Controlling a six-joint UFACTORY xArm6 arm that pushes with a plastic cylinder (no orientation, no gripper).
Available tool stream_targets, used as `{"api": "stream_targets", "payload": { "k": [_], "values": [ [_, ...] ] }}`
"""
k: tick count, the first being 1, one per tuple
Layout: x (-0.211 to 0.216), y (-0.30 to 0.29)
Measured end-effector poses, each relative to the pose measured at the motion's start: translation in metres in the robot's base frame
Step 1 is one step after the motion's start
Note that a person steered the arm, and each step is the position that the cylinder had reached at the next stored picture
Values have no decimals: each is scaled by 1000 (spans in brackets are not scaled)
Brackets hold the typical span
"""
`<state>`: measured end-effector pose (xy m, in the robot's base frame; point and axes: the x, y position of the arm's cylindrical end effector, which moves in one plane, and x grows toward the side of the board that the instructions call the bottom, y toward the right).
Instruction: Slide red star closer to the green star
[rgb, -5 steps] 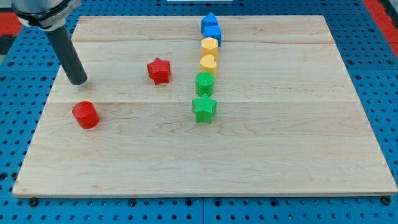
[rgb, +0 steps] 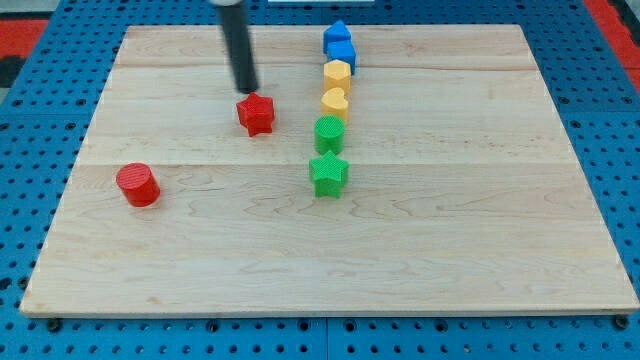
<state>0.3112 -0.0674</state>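
Red star (rgb: 256, 114) is sitting on wooden board (rgb: 450, 260), up-left of green star (rgb: 328, 174) & apart from it. My tip (rgb: 247, 89) is standing just above red star, at its top-left edge; contact I cannot tell. Rod has no jaws. Red cylinder (rgb: 137, 185) is lying far left.

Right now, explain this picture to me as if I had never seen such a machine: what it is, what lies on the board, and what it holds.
This is a single camera view of a wooden board. The dark rod is the end of a robot arm; it has no pincer and holds nothing, it only pushes. My tip sits just above the red star toward the view's top. The green star lies to the lower right of the red star. Above it runs a column: green cylinder, two yellow blocks, two blue blocks. A red cylinder lies at the view's left.
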Motion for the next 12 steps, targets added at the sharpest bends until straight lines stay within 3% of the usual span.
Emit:
{"api": "stream_targets", "payload": {
  "k": [1, 2, 3, 7, 9, 11, 12],
  "values": [
    [26, 15],
    [69, -16],
    [81, -24],
    [43, -40],
    [95, -57],
    [164, -9],
    [167, -51]
  ]
}}
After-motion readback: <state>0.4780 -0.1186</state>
